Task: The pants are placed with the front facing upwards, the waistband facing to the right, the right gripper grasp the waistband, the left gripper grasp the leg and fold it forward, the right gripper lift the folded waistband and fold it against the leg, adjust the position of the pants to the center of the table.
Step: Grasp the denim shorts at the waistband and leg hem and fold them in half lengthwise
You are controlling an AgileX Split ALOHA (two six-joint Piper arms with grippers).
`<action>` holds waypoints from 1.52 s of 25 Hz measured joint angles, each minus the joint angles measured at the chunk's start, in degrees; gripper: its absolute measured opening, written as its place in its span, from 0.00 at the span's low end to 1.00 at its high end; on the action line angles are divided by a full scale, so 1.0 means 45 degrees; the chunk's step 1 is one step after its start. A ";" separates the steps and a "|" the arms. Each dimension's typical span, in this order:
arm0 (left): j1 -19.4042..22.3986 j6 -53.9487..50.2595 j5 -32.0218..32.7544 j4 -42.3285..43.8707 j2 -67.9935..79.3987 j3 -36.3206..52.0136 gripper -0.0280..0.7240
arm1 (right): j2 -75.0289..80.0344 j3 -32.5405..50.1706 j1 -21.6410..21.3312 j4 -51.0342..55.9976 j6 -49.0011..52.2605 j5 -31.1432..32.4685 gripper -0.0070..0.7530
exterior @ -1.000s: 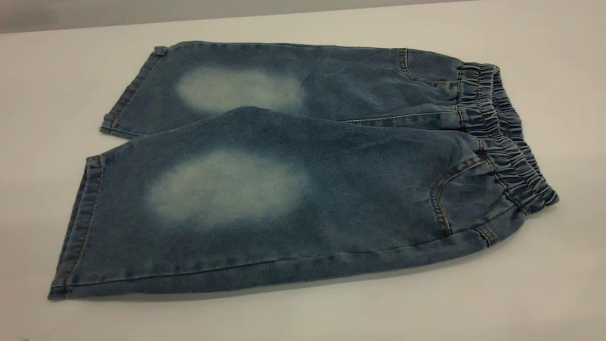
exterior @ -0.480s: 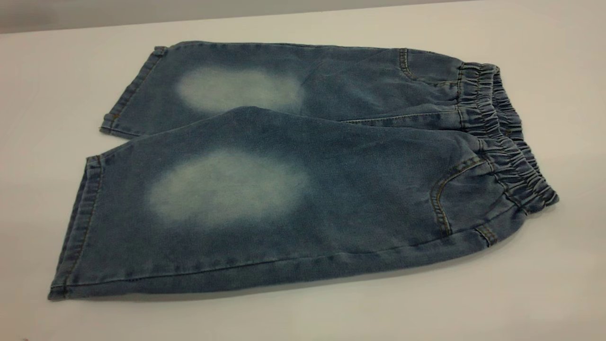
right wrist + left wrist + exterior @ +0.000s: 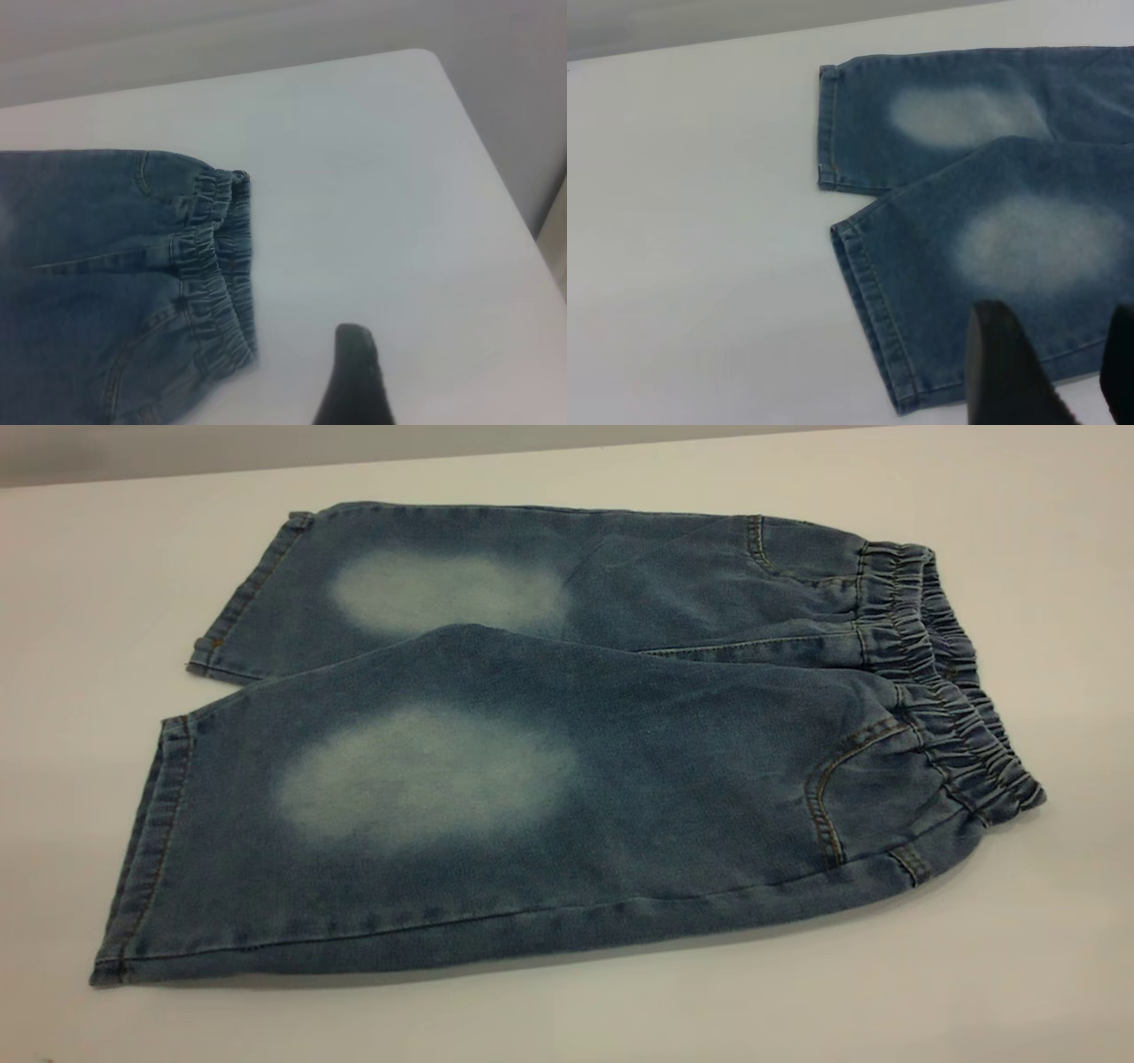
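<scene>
The blue denim pants [image 3: 620, 779] lie flat on the white table [image 3: 1019, 974], front up, with a pale faded oval on each leg. The ruched waistband [image 3: 939, 682] is at the right end and the leg hems [image 3: 151, 850] at the left. Neither gripper shows in the exterior view. In the left wrist view my left gripper [image 3: 1056, 310] is open above the near leg's [image 3: 1028, 248] lower edge, holding nothing. In the right wrist view my right gripper [image 3: 478, 332] is over bare table beside the waistband [image 3: 217, 266]. One dark finger [image 3: 354, 372] shows with wide bare space beside it.
The table's far edge [image 3: 443, 460] runs behind the pants. Its rounded far right corner [image 3: 434, 57] and right edge [image 3: 523, 221] appear in the right wrist view. Bare tabletop surrounds the pants on every side.
</scene>
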 joint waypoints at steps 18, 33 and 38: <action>0.0000 0.1562 -0.3078 -0.0268 0.5035 -0.1611 0.40 | 0.4601 -0.0359 0.0000 0.2866 -0.0578 -0.2437 0.62; -0.0044 0.6049 -0.5032 -0.1204 1.4455 -0.1832 0.40 | 1.3019 -0.0345 0.0000 0.4459 -0.1051 -0.5770 0.59; -0.0399 0.7213 -0.5107 -0.1734 1.6211 -0.1832 0.40 | 1.5783 -0.0345 0.0000 0.5742 -0.2221 -0.7113 0.59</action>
